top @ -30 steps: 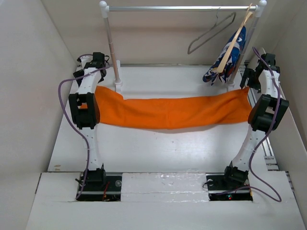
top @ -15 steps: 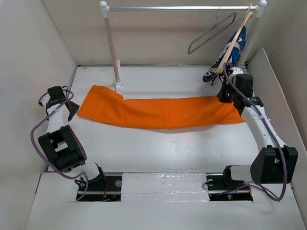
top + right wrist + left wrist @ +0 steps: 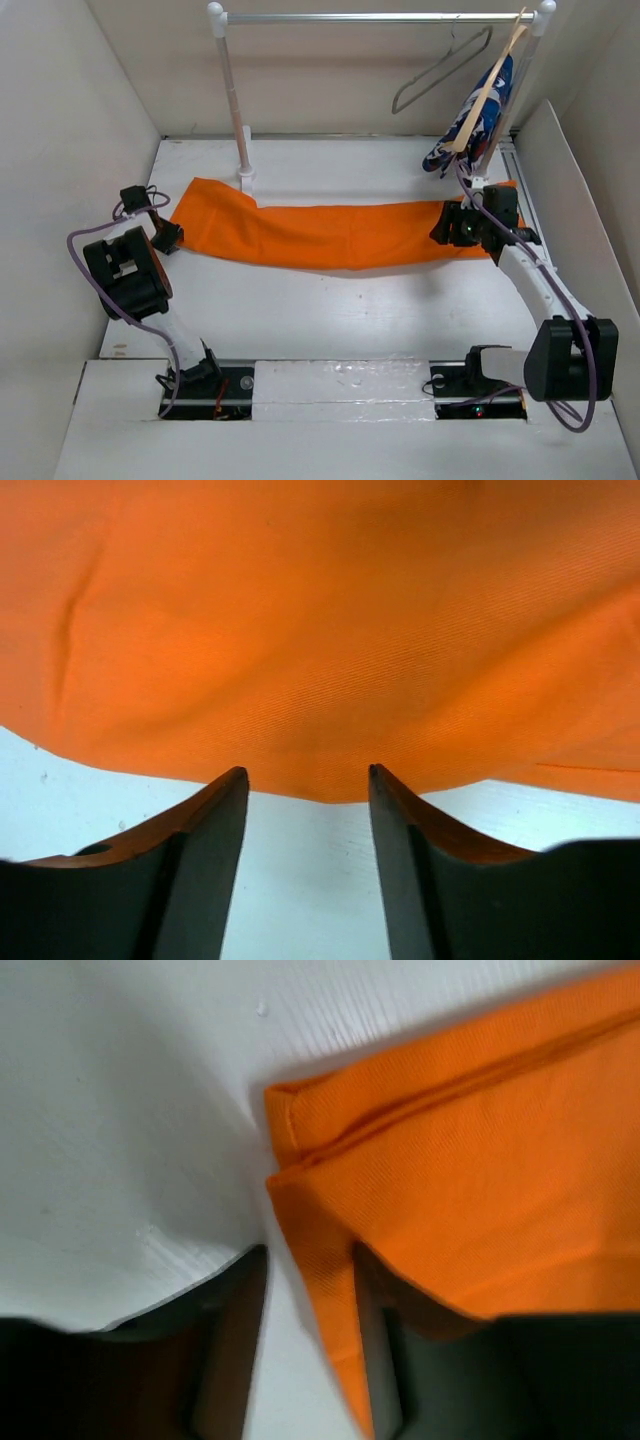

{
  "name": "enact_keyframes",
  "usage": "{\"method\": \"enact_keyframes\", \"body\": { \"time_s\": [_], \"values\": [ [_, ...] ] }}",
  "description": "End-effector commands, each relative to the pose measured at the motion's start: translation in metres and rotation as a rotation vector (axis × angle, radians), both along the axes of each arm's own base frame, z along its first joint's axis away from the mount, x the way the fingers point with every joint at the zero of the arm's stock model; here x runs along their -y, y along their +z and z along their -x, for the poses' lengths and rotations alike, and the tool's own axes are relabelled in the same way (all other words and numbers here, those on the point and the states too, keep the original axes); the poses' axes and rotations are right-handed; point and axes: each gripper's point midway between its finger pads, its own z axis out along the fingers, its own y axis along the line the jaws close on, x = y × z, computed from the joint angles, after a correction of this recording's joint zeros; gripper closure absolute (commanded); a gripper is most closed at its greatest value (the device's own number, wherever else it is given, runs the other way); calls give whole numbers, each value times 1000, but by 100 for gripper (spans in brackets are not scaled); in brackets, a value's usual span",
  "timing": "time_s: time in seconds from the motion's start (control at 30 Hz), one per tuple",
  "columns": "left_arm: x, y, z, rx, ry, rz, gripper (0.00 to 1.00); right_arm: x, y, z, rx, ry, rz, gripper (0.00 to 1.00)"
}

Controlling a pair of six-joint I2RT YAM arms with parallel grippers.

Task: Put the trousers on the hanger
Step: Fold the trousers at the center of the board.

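Note:
The orange trousers lie flat across the table, stretched left to right. The grey wire hanger hangs on the rail at the back right, apart from them. My left gripper sits at the trousers' left end. In the left wrist view its jaws stand narrowly apart round a corner of the trousers; the cloth lies along the right finger and bare table shows beside the left one. My right gripper hovers over the trousers' right end, open, its tips at the cloth's edge.
A wooden hanger with a blue patterned garment hangs just right of the wire hanger. The rail's left post stands behind the trousers' left part. White walls close in on both sides, with a slanted panel on the right.
The trousers still lie on the table. My left gripper came in to their left corner and narrowed. The right gripper moved over the right end and narrowed.

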Motion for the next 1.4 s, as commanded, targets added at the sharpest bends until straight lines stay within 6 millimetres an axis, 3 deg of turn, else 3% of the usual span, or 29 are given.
{"method": "enact_keyframes", "body": {
  "time_s": [0.0,0.07,0.2,0.23,0.33,0.37,0.57,0.67,0.73,0.77,0.8,0.83,0.9,0.97,1.0,1.1,1.2,1.3,1.37],
  "values": [
    [0,-23,1,-63,14,36,81,23,3,-2,28,-51,-18,41],
    [-2,-24,-4,-75,7,41,100,41,-4,0,-4,-125,-36,37],
    [-10,-8,3,-76,13,-18,100,103,-26,-4,-52,-355,-146,17],
    [-15,-5,8,-90,23,-57,100,127,-30,-3,-57,-437,-175,17],
    [-18,11,11,-70,18,-88,100,162,-45,-9,-84,-596,-263,16],
    [-16,19,8,-42,21,-83,100,183,-51,-10,-85,-698,-316,19],
    [-8,30,1,8,11,-40,100,214,-76,-20,-141,-838,-286,24],
    [-11,34,-1,12,13,-54,100,221,-99,-25,-208,-873,-304,24],
    [-11,35,0,8,10,-58,100,227,-103,-35,-206,-879,-312,27],
    [-11,36,0,7,10,-58,100,228,-107,-37,-217,-876,-314,35],
    [-11,37,0,9,13,-57,100,228,-109,-46,-217,-862,-314,59],
    [-17,39,2,-1,26,-86,100,230,-108,-49,-214,-862,-315,67],
    [-21,44,7,-16,43,-110,100,233,-107,-51,-226,-847,-301,100],
    [-31,55,14,-44,78,-168,100,241,-104,-41,-236,-858,-253,100],
    [-35,59,18,-56,95,-187,100,246,-91,-34,-216,-875,-229,100],
    [-46,80,32,-89,185,-243,100,262,-84,7,-208,-982,-177,100],
    [-56,101,39,-77,231,-285,100,262,-72,22,-183,-1000,-157,100],
    [-67,132,45,-70,252,-364,100,265,-42,30,-131,-991,-104,100],
    [-65,132,54,-90,257,-362,100,266,-18,34,-75,-981,-62,100]
  ]
}}
